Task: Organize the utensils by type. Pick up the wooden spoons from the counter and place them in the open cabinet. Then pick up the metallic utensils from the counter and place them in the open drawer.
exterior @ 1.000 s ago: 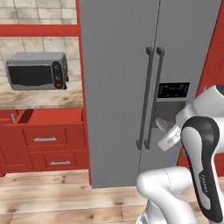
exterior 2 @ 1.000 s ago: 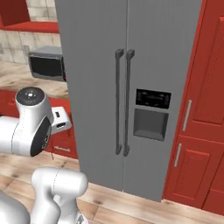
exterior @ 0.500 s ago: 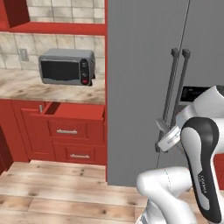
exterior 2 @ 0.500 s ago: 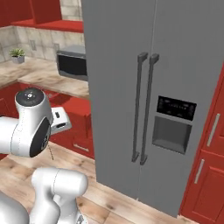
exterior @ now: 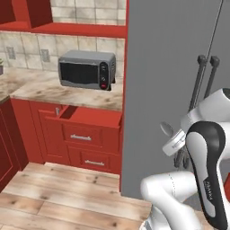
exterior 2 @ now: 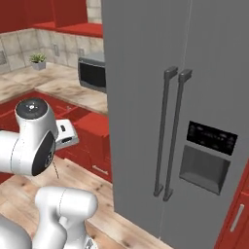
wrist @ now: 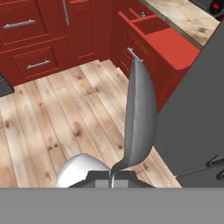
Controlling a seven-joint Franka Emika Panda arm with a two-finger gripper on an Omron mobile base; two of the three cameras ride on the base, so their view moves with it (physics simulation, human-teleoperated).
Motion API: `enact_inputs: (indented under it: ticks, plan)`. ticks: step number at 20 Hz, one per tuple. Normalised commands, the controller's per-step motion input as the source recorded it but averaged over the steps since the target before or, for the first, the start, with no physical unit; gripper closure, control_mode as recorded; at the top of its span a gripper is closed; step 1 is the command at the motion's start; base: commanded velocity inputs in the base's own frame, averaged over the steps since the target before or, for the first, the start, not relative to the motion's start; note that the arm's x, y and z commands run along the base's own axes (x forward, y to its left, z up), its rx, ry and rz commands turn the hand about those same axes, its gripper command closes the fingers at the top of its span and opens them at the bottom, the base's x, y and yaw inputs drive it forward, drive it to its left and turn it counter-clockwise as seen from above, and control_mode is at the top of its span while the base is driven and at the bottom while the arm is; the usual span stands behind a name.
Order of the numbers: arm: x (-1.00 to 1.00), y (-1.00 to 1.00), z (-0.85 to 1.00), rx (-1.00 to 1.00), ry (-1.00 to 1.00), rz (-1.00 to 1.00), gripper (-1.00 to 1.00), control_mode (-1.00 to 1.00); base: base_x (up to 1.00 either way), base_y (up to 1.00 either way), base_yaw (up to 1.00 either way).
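Above wooden floor (wrist: 57,113), jaws clamping silver spoon (wrist: 140,118)

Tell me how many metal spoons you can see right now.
1. A silver spoon is clamped in the gripper, pointing toward the open drawer. Others may be hidden.

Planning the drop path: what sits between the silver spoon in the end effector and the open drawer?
In the hand view, only bare wood floor and the red drawer fronts lie between the silver spoon and the open drawer; no loose object.
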Motion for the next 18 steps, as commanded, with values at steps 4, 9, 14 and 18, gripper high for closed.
enact_inputs:
  ticks: [4, 9, 14, 18]
  plan:
    - [0.0, 0.0, 0.0, 0.0, 0.0, 0.0, 1.0, 1.0, 0.81, 0.0, 0.2]
    - [0.0, 0.0, 0.0, 0.0, 0.0, 0.0, 1.0, 1.0, 0.68, 0.05, 0.2]
    - [0.0, 0.0, 0.0, 0.0, 0.0, 0.0, 1.0, 1.0, 0.49, 0.19, 0.22]
    - [0.0, 0.0, 0.0, 0.0, 0.0, 0.0, 1.0, 1.0, 0.49, 0.17, 0.23]
